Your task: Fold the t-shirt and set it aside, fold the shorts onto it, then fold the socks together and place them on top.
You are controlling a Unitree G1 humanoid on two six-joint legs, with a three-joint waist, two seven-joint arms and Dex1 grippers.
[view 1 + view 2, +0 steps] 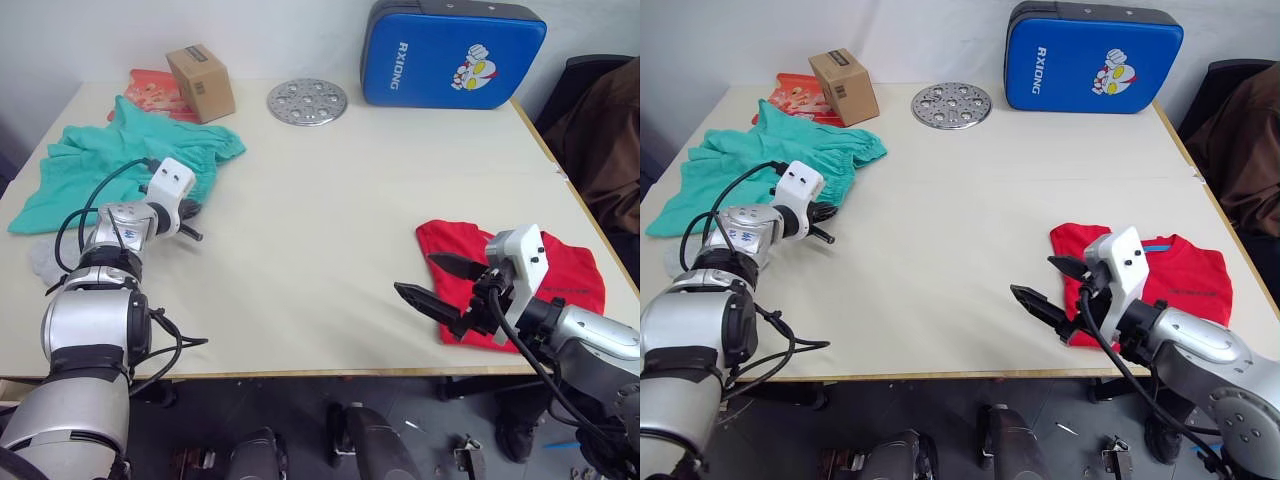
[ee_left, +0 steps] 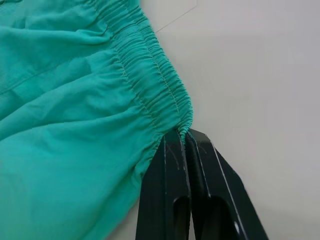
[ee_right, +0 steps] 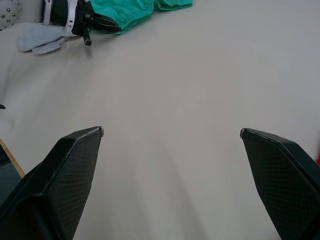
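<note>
Bare table (image 1: 320, 220) stretches between the grippers. The left gripper (image 2: 186, 137) pinches the shorts (image 2: 75, 115) at the waistband edge; the right gripper (image 3: 171, 132) is spread wide, the t-shirt (image 1: 1180, 275) behind it.

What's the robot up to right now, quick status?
Left gripper shut on the shorts waistband. Right gripper open, empty, beside the folded t-shirt. Socks waiting near the shorts. Nothing in the way.

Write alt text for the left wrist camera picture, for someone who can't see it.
The left gripper is shut on the shorts, its two black fingers pinching the corner of the gathered elastic waistband. The teal cloth spreads away from the pinch in soft folds, lying on the pale table.
</note>
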